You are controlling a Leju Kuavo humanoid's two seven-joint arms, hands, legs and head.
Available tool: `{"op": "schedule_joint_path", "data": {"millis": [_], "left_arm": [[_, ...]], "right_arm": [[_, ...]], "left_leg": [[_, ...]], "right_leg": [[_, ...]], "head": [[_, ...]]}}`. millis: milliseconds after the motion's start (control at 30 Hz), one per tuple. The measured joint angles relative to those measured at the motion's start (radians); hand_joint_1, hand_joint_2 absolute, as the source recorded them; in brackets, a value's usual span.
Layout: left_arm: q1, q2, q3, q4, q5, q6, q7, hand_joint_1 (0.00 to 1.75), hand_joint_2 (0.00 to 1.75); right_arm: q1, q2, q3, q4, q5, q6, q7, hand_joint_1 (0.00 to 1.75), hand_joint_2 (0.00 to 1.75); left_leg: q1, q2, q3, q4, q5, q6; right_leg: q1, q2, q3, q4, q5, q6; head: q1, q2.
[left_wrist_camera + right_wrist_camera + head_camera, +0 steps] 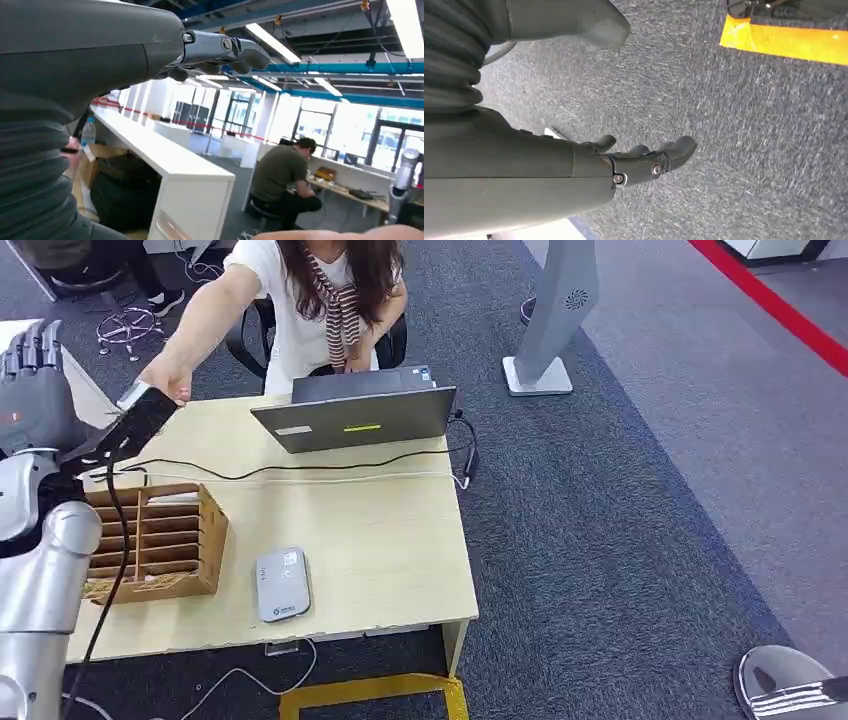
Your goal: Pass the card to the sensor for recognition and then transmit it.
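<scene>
Up at the left edge of the head view, the left robot hand (35, 380) was raised beside the pale wooden desk (380, 540), its grey fingers held straight and together, pointing upward, with nothing visibly in them. In the left wrist view that same left robot hand (220, 52) had its dark fingers extended toward the ceiling lights and held nothing. The card itself could not be made out in any picture. A seated person in a white top (310, 300) reached an arm across the desk's far corner, the person's hand (165, 380) resting on a dark flat rectangular object with a pale end (140, 420), close to the left robot hand; whether that object was the card was unclear. On the desk, a brown cardboard slotted sorting box (155, 540) stood near the left side, and a small grey flat sensor pad with rounded corners (282, 584) lay just beside it toward the front edge. A grey open laptop (360, 415) sat at the far side in front of the person, with a black cable (300, 468) running across the desktop. The right robot hand (644, 160) hung over grey carpet (749, 150), its dark fingers loosely curled and apart, gripping nothing, with a strip of yellow floor tape (784, 42) nearby.
</scene>
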Motion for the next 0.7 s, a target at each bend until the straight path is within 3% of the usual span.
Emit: {"op": "schedule_joint_path", "data": {"millis": [267, 433, 467, 500, 700], "left_arm": [[-0.134, 0.047, -0.058, 0.138, -0.158, 0.048, 0.067, 0.0, 1.75], [-0.168, 0.065, -0.072, 0.183, -0.181, 0.061, 0.075, 0.0, 1.75], [-0.17, 0.067, -0.074, 0.188, -0.182, 0.062, 0.075, 0.82, 1.75], [-0.171, 0.071, -0.075, 0.191, -0.182, 0.062, 0.075, 1.75, 1.75], [-0.174, 0.085, -0.08, 0.211, -0.183, 0.068, 0.075, 1.75, 1.75]], "right_arm": [[0.0, -0.001, 0.019, 0.0, 0.043, 0.017, 0.012, 0.0, 1.75], [0.0, -0.001, 0.025, 0.001, 0.054, 0.02, 0.012, 0.0, 1.75], [0.0, -0.001, 0.026, 0.001, 0.054, 0.02, 0.012, 0.0, 1.75], [0.0, -0.001, 0.027, 0.001, 0.055, 0.02, 0.012, 0.0, 1.75], [0.0, -0.001, 0.033, 0.002, 0.056, 0.02, 0.013, 0.0, 1.75]], "left_leg": [[0.0, 0.0, 0.0, 0.0, 0.0, -0.001], [0.0, 0.0, 0.0, 0.0, 0.0, -0.001], [0.0, 0.0, 0.0, 0.0, 0.0, -0.001], [0.0, 0.0, 0.0, 0.0, 0.0, -0.001], [0.0, 0.0, 0.0, 0.0, 0.0, -0.001]], "right_leg": [[0.0, 0.0, 0.0, 0.0, 0.0, 0.0], [0.0, 0.0, 0.0, 0.0, 0.0, 0.0], [0.0, 0.0, 0.0, 0.0, 0.0, 0.0], [0.0, 0.0, 0.0, 0.0, 0.0, 0.0], [0.0, 0.0, 0.0, 0.001, 0.0, 0.0]], "head": [[0.0, 0.0], [0.0, 0.0], [0.0, 0.0], [0.0, 0.0], [0.0, 0.0]]}}
